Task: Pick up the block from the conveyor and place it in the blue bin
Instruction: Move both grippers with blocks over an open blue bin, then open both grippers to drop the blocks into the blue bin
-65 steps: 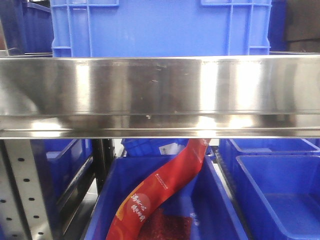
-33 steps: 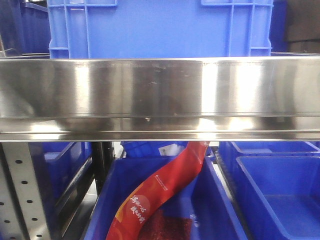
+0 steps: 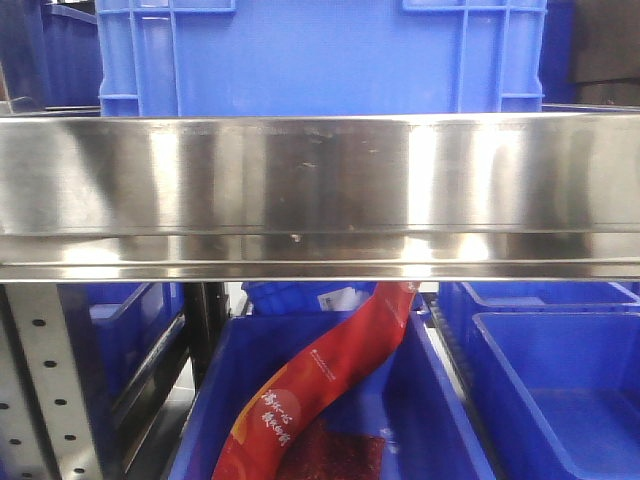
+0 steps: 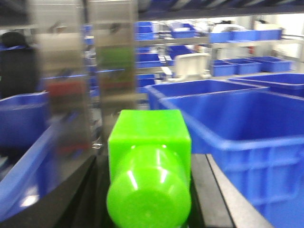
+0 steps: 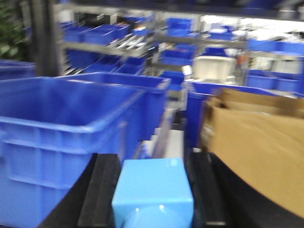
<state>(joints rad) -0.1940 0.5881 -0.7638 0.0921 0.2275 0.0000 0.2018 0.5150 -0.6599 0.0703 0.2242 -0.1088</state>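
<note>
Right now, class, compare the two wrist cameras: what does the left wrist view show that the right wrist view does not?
Only the left wrist view: a green block in the left end effector and a steel upright. Only the right wrist view: a light blue block in the right end effector and a cardboard box. Both: a blue bin close by, racks of bins behind.

A green block [image 4: 148, 142] and a light-blue block [image 5: 153, 187] each sit between dark fingers [image 4: 205, 190], blue bins [image 4: 247, 142] beside.

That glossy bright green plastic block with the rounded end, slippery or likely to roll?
Likely slippery: the bright green plastic block shows glossy highlights. Probably stiff: crisp edges in the left gripper. The rounded end could let it roll.
</note>
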